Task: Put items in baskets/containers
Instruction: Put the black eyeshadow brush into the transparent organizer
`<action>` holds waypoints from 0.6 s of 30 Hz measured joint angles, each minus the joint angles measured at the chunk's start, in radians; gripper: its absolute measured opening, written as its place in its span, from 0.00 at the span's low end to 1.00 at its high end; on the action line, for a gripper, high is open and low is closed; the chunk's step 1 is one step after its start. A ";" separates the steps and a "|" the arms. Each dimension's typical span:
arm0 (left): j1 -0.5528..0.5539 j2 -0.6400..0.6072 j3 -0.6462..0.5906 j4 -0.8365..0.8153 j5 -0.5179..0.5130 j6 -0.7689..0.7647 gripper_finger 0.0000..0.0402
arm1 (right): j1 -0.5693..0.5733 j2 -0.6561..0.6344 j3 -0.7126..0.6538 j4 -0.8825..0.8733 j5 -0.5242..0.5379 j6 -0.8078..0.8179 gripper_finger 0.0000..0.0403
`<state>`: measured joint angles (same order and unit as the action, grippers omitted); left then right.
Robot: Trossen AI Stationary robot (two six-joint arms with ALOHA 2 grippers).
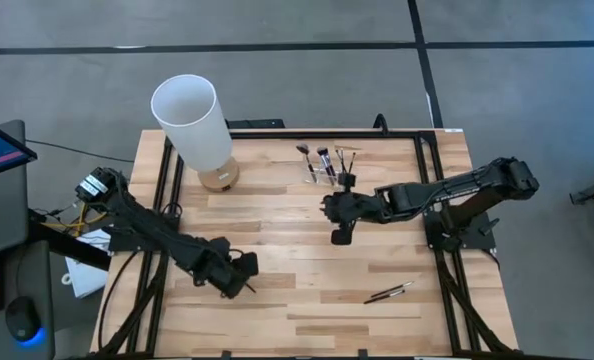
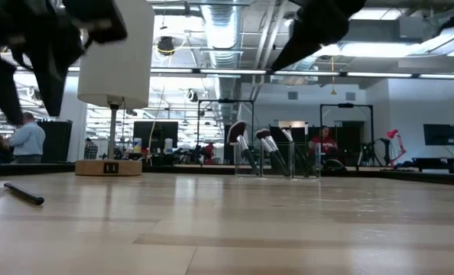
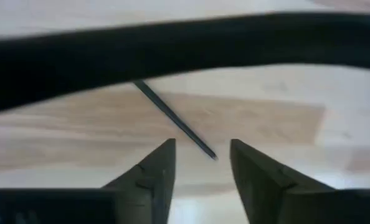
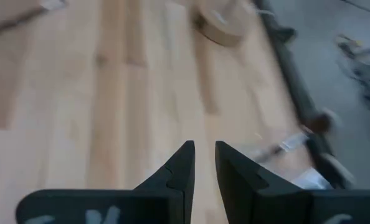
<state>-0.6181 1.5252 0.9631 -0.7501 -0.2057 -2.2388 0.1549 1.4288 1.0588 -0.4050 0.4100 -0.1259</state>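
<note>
A thin dark brush lies flat on the wooden table, also seen in the low view as the brush. My left gripper hangs open just above it at the near left, pointing steeply down. Its fingertips stand on either side of the handle's end without touching. The clear holder stands at the far middle with several brushes upright in it. My right gripper hovers near the holder, raised over the table, its fingers a narrow gap apart with nothing between them.
A tall white cylinder on a wooden base stands at the far left. Two more brushes lie on the table at the near right. A black frame runs along the table's edges. People show in the room beyond.
</note>
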 joint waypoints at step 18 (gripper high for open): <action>0.118 -0.003 -0.120 0.034 0.230 -0.044 0.44 | -0.007 0.080 -0.002 0.094 -0.357 -0.119 0.14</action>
<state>-0.5004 1.5227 0.8433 -0.7160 0.0242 -2.2826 0.1482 1.5087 1.0565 -0.3107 0.0530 -0.2449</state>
